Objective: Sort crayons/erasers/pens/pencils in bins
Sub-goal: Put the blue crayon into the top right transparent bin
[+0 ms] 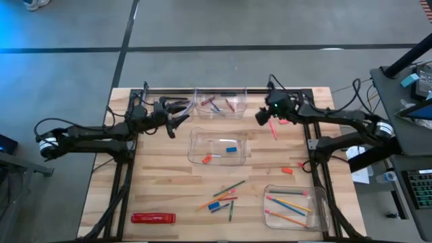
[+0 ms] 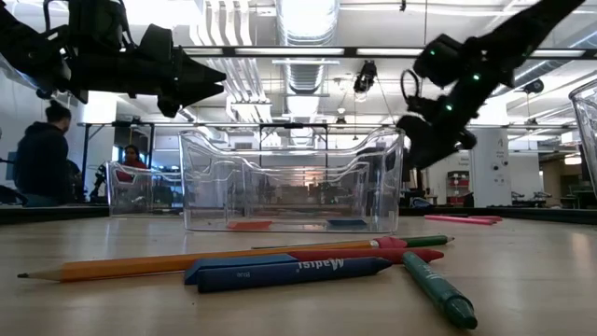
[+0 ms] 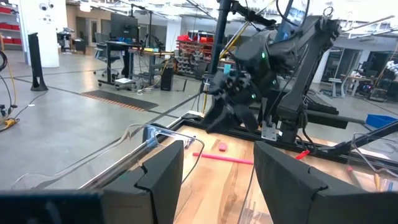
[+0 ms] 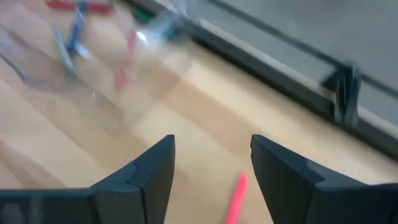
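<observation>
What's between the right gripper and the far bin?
High view: only bare wood between the right gripper and the far bin; a pink pencil lies on its other side.

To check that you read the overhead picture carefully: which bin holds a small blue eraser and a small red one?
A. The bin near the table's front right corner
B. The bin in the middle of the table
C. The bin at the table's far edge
B: in the high view the middle bin holds a blue eraser and a red eraser, while the other bins in the options hold only sticks.
</observation>
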